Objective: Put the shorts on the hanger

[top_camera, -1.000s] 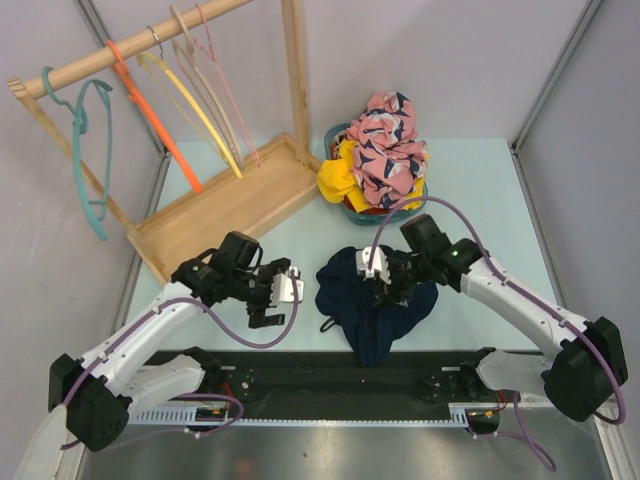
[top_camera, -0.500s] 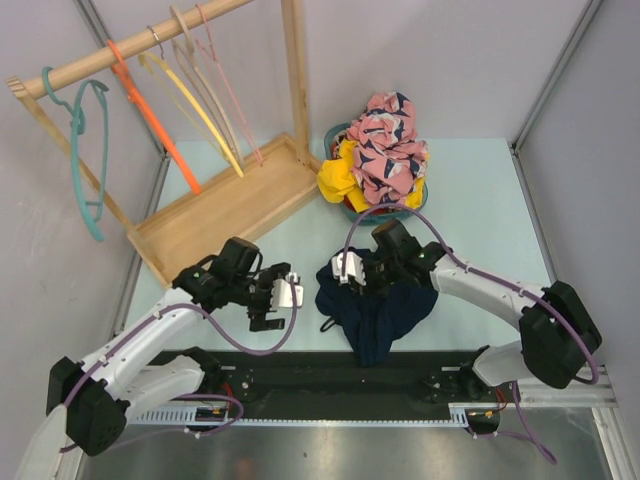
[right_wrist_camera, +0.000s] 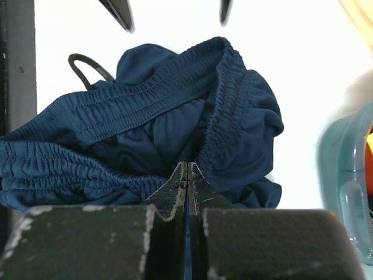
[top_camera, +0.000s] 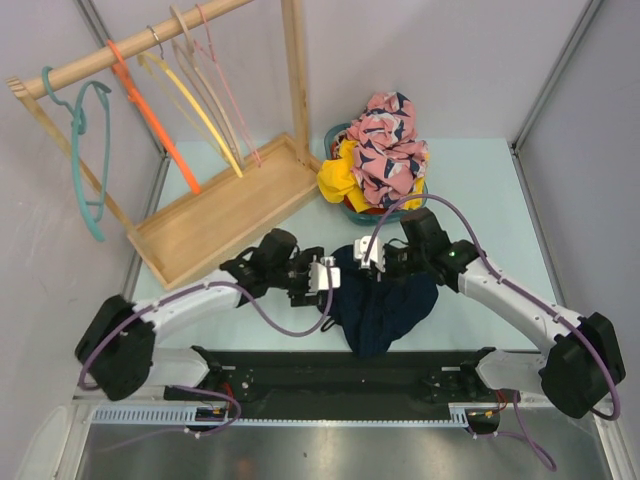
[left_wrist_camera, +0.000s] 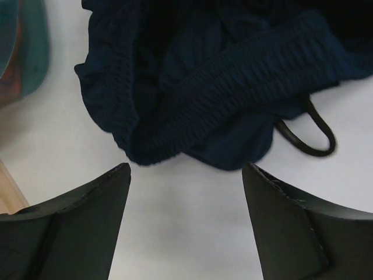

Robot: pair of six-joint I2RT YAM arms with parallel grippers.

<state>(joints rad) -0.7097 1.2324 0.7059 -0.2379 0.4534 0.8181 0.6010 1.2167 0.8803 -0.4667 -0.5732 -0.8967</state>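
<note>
The right hand (right_wrist_camera: 186,170) pinches the dark blue cloth shorts (right_wrist_camera: 163,111); the left hand (left_wrist_camera: 186,175) is spread wide just beside them.

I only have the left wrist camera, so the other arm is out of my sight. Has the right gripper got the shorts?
Observer: Yes. The right gripper is shut on the shorts, pinching fabric just below the waistband.
Operator: Where is the hanger?
Observer: The pink hanger hangs on the wooden rail at the back left, among other hangers.
Operator: How do the shorts lie?
Observer: Crumpled, with the legs pointing off to the right.
</note>
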